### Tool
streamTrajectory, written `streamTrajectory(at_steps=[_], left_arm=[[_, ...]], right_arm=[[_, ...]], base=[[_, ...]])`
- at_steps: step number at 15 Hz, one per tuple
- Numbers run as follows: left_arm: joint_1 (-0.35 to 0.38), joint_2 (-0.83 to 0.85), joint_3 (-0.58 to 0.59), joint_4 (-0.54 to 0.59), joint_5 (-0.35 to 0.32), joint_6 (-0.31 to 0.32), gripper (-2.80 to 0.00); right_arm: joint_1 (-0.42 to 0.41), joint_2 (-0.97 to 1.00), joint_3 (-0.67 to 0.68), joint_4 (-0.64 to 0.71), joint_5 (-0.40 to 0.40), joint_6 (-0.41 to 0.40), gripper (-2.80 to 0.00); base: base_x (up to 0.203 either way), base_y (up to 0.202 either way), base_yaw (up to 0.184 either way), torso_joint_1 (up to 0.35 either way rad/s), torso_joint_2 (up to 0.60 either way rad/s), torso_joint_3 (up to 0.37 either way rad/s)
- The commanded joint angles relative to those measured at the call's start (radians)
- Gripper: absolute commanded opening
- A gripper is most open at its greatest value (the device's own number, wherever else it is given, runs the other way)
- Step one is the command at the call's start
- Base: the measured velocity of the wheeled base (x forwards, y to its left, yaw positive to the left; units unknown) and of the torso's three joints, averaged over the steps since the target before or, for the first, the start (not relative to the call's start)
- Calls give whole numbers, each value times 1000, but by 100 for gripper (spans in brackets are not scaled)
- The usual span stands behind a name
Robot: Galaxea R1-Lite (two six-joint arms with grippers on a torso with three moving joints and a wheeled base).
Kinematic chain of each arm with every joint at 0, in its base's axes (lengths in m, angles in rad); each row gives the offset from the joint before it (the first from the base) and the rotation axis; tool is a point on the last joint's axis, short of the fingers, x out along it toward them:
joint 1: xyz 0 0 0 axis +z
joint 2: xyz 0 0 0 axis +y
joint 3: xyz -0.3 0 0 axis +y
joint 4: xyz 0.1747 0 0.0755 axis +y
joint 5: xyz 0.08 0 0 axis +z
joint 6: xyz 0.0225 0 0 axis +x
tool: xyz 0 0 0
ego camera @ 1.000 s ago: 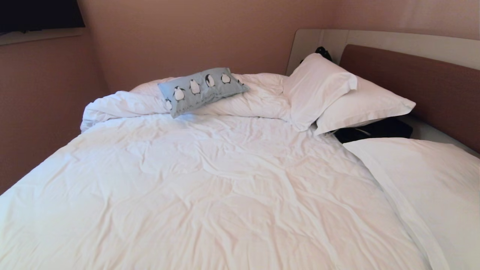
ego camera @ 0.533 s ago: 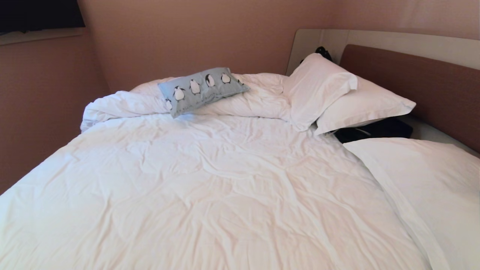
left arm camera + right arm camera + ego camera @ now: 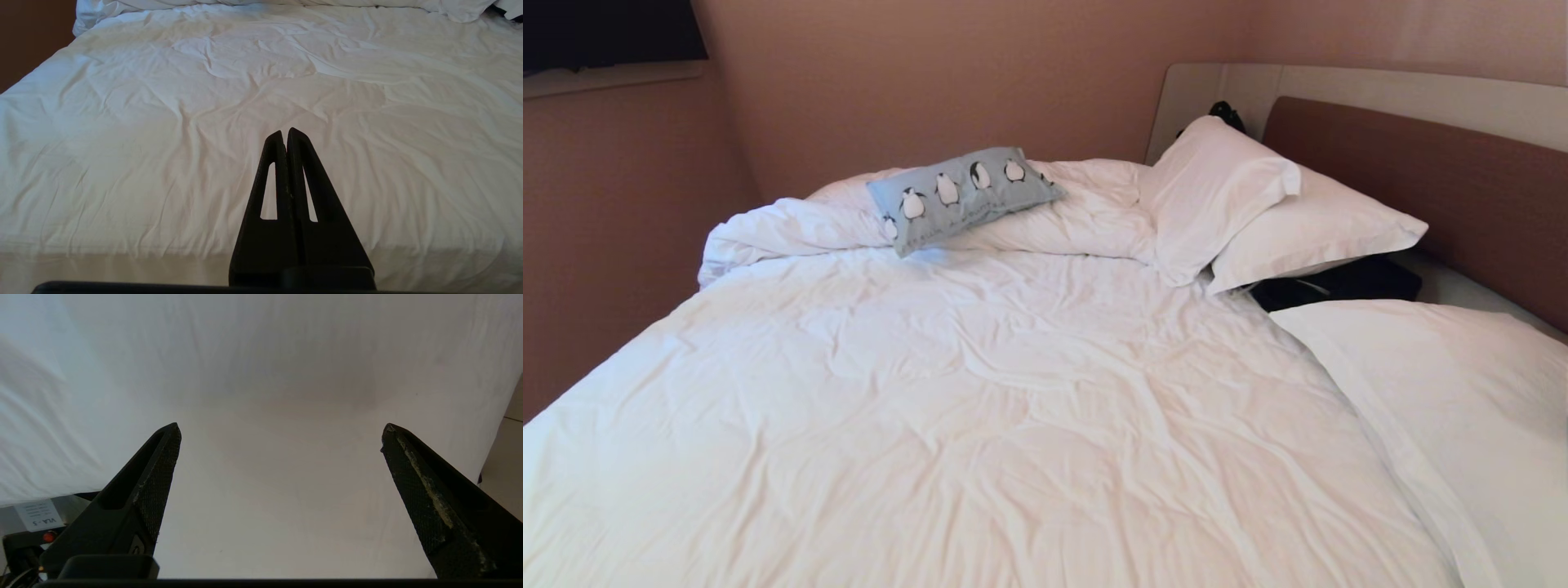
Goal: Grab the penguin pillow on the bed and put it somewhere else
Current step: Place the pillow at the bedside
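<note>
The penguin pillow (image 3: 964,197), light blue with a row of black-and-white penguins, lies tilted on the bunched duvet at the far side of the bed (image 3: 1013,408). Neither arm shows in the head view. In the left wrist view my left gripper (image 3: 286,132) is shut, empty, and points over the white duvet (image 3: 204,122) near the bed's front edge. My right gripper (image 3: 281,430) stands wide open with nothing between its fingers, close to white bedding (image 3: 278,375). The penguin pillow is not in either wrist view.
Two white pillows (image 3: 1258,204) lean at the brown headboard (image 3: 1437,188), with a third (image 3: 1462,400) lying at the right. A dark item (image 3: 1339,282) sits between them. Pink walls close in on the far and left sides. A labelled part of the robot (image 3: 39,516) shows by the right gripper.
</note>
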Motion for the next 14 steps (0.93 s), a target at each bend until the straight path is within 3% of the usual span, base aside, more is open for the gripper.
streamTrajectory(at_steps=[1,14], left_arm=[[0,0,0,0,0,1,-280],[0,0,0,0,0,1,-280]], right_arm=[[-2,36,0,-32,-4,-3,0],[-17,219,-1,-156,40,-24,0]], base=[[0,0,0,0,0,0],[0,0,0,0,0,0]])
